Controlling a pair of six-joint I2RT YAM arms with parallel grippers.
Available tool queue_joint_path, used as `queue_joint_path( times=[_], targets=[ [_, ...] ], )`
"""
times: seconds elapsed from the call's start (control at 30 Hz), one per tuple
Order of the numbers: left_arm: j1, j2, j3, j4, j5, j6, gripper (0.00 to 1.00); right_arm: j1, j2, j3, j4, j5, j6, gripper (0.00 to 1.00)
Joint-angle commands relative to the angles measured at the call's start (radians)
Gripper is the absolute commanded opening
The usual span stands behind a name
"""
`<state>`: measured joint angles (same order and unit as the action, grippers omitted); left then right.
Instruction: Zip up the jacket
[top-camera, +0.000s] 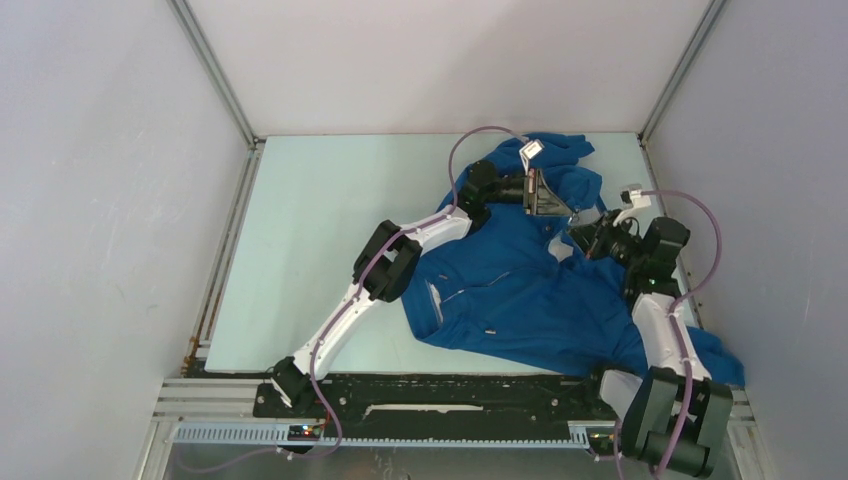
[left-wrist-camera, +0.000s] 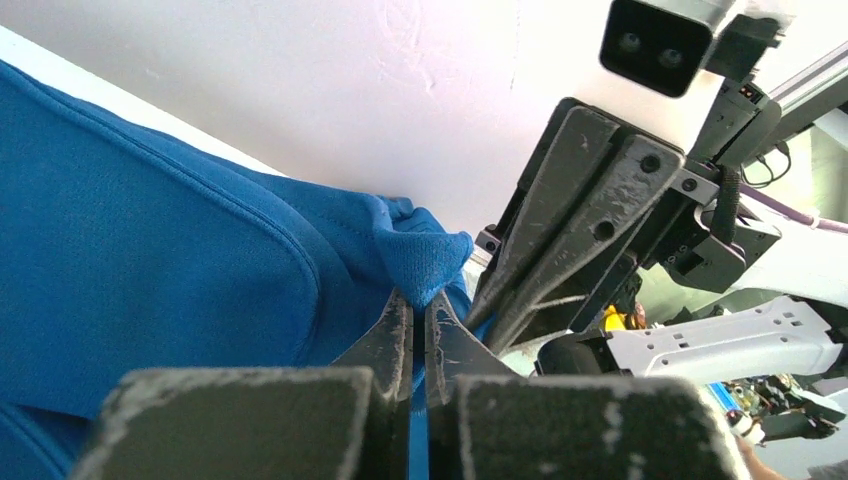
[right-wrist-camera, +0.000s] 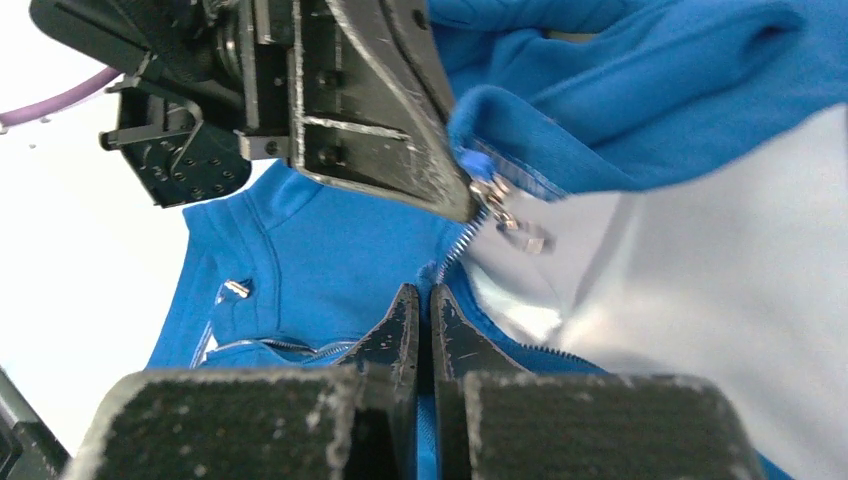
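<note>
One blue jacket (top-camera: 520, 290), crumpled, w/ pale lining (right-wrist-camera: 700, 260) showing by zip slider (right-wrist-camera: 495, 195).

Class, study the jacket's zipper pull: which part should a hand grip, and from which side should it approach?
Pinch the metal pull tab, which hangs loose from the slider over the jacket's pale lining. Approach from the lining side, since the left hand sits against the slider's other side.

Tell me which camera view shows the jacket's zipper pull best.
The right wrist view: the zipper pull hangs close but blurred at the tip of the left tool. The left wrist view shows only blue jacket fabric pinched in that tool, no pull. In the top view the pull cannot be made out.
</note>
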<state>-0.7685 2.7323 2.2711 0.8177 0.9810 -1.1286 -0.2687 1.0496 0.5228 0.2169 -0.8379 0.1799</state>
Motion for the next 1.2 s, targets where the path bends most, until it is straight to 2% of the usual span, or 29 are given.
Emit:
queue_joint_path(
  times=[0.0, 0.1, 0.17, 0.27, 0.4, 0.5, 0.83, 1.17],
  targets=[
    [0.005, 0.001, 0.074, 0.092, 0.011, -0.051, 0.0, -0.03, -0.106, 0.04, -0.108, 0.099, 0.002, 0.0],
    [0.006, 0.001, 0.074, 0.102, 0.01, -0.058, 0.0, -0.083, -0.169, 0.04, -0.162, 0.204, 0.004, 0.0],
    [0.005, 0.001, 0.074, 0.106, 0.012, -0.062, 0.0, -0.142, -0.154, 0.037, -0.158, 0.207, 0.028, 0.0],
    [0.003, 0.0, 0.074, 0.12, 0.017, -0.069, 0.0, -0.196, -0.08, 0.027, -0.051, 0.09, 0.056, 0.0],
    [0.003, -0.01, 0.065, 0.138, 0.032, -0.077, 0.0, -0.195, 0.005, 0.007, 0.199, -0.099, 0.053, 0.0],
    [0.001, -0.011, 0.062, 0.138, 0.034, -0.077, 0.0, -0.178, 0.029, -0.015, 0.365, -0.172, 0.098, 0.0],
    [-0.004, -0.017, 0.064, 0.117, 0.066, -0.073, 0.0, -0.117, 0.087, 0.019, 0.316, -0.218, -0.001, 0.0],
    [-0.002, -0.028, 0.053, 0.125, 0.1, -0.079, 0.0, -0.153, 0.014, -0.004, 0.252, -0.085, -0.032, 0.0]
  ],
)
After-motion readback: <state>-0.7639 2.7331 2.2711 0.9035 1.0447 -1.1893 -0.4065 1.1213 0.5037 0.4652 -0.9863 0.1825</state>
